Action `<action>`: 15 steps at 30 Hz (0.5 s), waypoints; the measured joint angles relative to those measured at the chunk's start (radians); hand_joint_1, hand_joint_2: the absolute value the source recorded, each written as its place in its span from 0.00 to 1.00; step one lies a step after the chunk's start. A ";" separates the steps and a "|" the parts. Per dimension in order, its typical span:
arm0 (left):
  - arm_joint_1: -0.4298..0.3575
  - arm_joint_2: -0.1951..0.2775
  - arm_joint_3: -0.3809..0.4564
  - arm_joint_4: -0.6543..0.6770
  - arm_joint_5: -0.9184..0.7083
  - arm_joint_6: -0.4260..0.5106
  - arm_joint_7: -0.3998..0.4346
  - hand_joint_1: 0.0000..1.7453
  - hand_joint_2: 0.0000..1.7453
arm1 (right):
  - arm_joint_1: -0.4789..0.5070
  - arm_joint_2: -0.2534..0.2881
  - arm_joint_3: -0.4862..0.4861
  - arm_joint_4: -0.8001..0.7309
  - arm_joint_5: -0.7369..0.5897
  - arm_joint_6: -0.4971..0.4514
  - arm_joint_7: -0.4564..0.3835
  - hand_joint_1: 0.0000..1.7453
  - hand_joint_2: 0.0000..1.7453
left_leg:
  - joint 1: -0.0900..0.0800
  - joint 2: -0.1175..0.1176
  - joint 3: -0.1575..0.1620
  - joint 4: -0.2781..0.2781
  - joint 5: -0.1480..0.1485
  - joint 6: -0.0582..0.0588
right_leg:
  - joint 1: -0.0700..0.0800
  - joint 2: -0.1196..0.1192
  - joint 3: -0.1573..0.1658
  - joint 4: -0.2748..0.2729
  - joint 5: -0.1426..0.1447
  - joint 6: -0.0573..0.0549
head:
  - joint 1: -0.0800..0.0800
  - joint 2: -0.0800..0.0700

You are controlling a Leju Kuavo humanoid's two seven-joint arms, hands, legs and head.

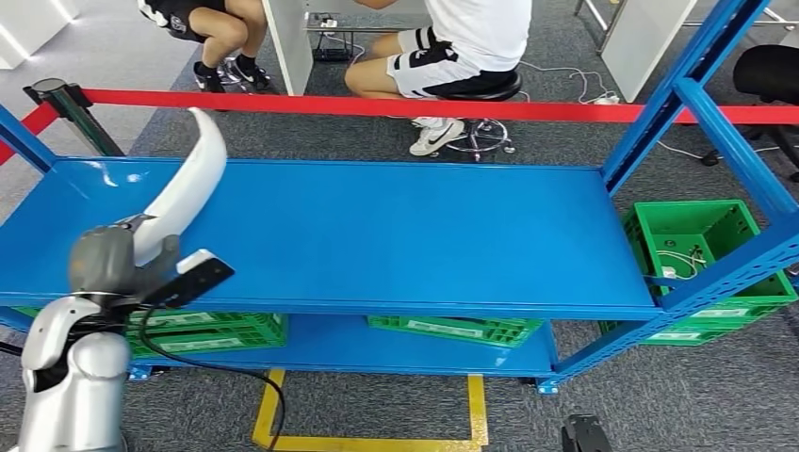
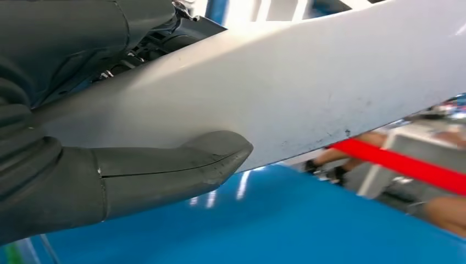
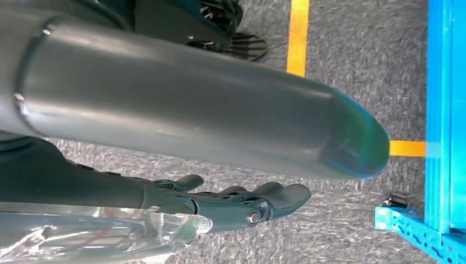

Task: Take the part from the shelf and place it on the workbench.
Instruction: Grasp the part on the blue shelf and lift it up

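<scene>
White curved part (image 1: 193,184) is gripped at its lower end by the left hand (image 1: 113,259), its long axis rising up and away over the blue shelf (image 1: 396,235), while the right hand (image 3: 231,206) hangs holding nothing, fingers loosely apart.

Red barrier tape (image 1: 424,106) behind, green crates (image 1: 702,247) below/right — 2 people seated.

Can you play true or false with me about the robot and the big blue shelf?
1. The left robot hand holds a white curved part. True.
2. The part lies flat on the blue shelf. False: it is held up above it, tilted.
3. Green crates sit low beside and under the shelf. True.
4. The right robot hand carries a crate. False: it hangs over grey floor, holding nothing.
5. A red barrier tape runs behind the shelf. True.
</scene>
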 joint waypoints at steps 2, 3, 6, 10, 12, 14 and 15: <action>0.017 0.000 -0.035 -0.032 -0.003 0.004 0.001 1.00 1.00 | 0.001 0.000 -0.005 0.000 -0.003 0.005 -0.004 0.00 0.00 | -0.002 0.000 0.000 0.000 -0.002 0.002 | -0.002 0.000 0.000 0.000 -0.001 0.003 | 0.000 0.000; 0.023 0.000 -0.046 -0.043 -0.003 0.005 0.001 1.00 1.00 | 0.001 0.000 -0.007 0.000 -0.004 0.006 -0.006 0.00 0.00 | -0.003 0.000 0.000 0.000 -0.003 0.004 | -0.003 0.000 0.000 0.000 -0.002 0.004 | 0.000 0.000; 0.035 0.001 -0.072 -0.072 -0.005 0.016 0.002 1.00 1.00 | 0.002 0.000 -0.013 0.000 -0.005 0.010 -0.010 0.00 0.00 | -0.003 0.000 0.001 -0.003 0.001 0.010 | -0.005 0.000 0.000 0.000 -0.002 0.011 | -0.001 0.000; 0.060 0.003 -0.119 -0.117 -0.029 0.051 0.005 1.00 1.00 | 0.003 -0.002 -0.019 0.000 -0.004 0.011 -0.017 0.00 0.00 | 0.010 0.006 0.007 -0.015 0.007 0.017 | -0.010 -0.002 -0.063 0.127 -0.077 0.034 | 0.004 0.000; 0.078 0.004 -0.142 -0.136 -0.038 0.062 0.008 1.00 1.00 | 0.007 -0.002 -0.023 0.001 -0.005 0.011 -0.019 0.00 0.00 | 0.012 0.010 0.006 -0.015 0.007 0.017 | -0.021 -0.003 -0.130 0.258 -0.125 0.045 | 0.005 0.000; 0.097 0.006 -0.163 -0.153 -0.044 0.070 0.014 1.00 1.00 | 0.013 -0.002 -0.028 0.001 -0.006 0.011 -0.020 0.00 0.00 | 0.016 0.016 0.006 -0.014 0.006 0.015 | -0.031 -0.005 -0.148 0.280 -0.101 0.055 | 0.005 0.000; 0.103 0.006 -0.171 -0.162 -0.046 0.073 0.017 1.00 1.00 | 0.016 -0.002 -0.031 0.001 -0.007 0.010 -0.022 0.00 0.00 | 0.019 0.020 0.007 -0.012 0.004 0.012 | -0.035 -0.009 -0.130 0.234 -0.063 0.060 | 0.005 0.000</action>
